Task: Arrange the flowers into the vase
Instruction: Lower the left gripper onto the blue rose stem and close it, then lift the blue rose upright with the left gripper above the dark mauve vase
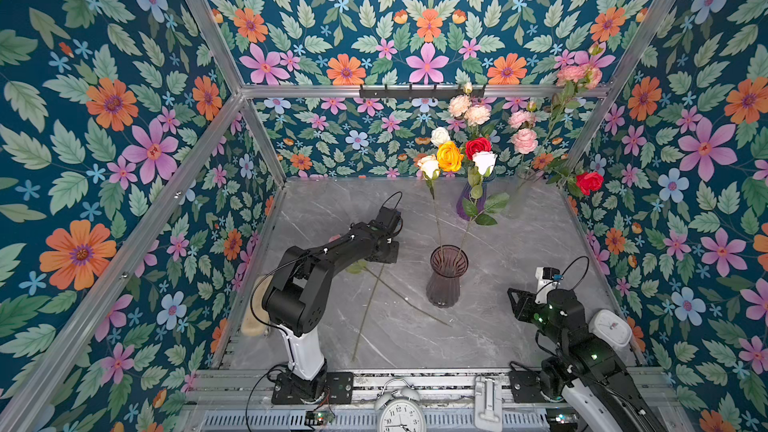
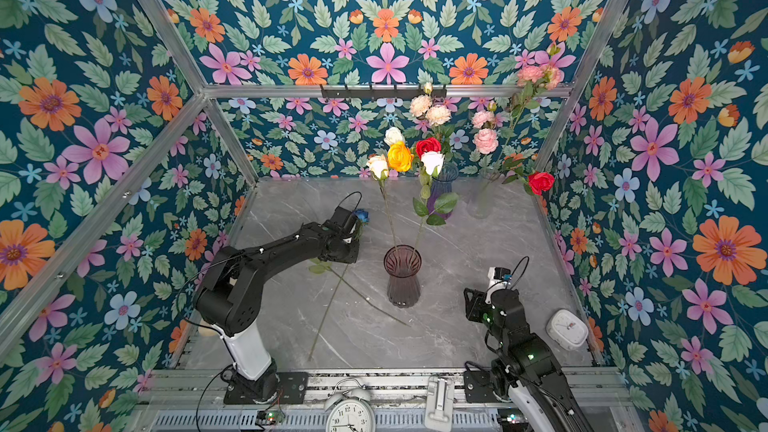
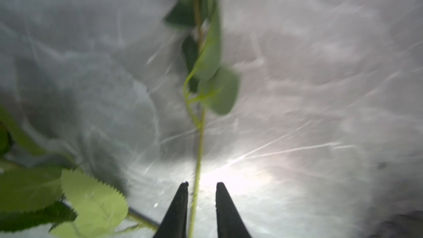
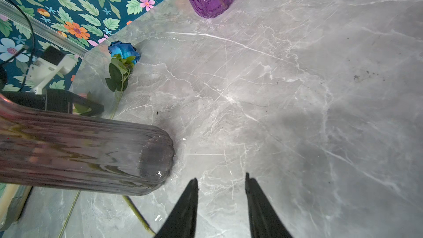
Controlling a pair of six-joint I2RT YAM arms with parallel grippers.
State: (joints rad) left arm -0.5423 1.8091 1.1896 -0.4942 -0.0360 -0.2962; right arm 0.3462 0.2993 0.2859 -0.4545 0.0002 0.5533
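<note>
Right, my left gripper [image 3: 202, 183] is low over the grey marble tabletop [image 3: 297, 88] with its jaws parted a little. A thin green stem [image 3: 199, 152] runs up between them, close against one finger with a clear gap on the other side, so I'm not clamped on it. Leaves [image 3: 212, 65] hang off that stem further out, though the wrist view is blurred.

The blue rose [image 2: 360, 215] lies on the marble just beside my left wrist. In both top views two long stems [image 1: 365, 313] cross on the table between my left arm and the smoky glass vase [image 1: 446, 280].

That vase stands upright mid-table and holds a cream rose [image 1: 429, 167] and a white rose [image 1: 484, 162], both leaning toward the back wall.

My right gripper [image 4: 220, 177] hovers near the vase on its right, jaws moderately apart and empty.

At the back, a purple vase [image 1: 462, 207] and a clear vase [image 1: 519, 201] hold the other flowers.
</note>
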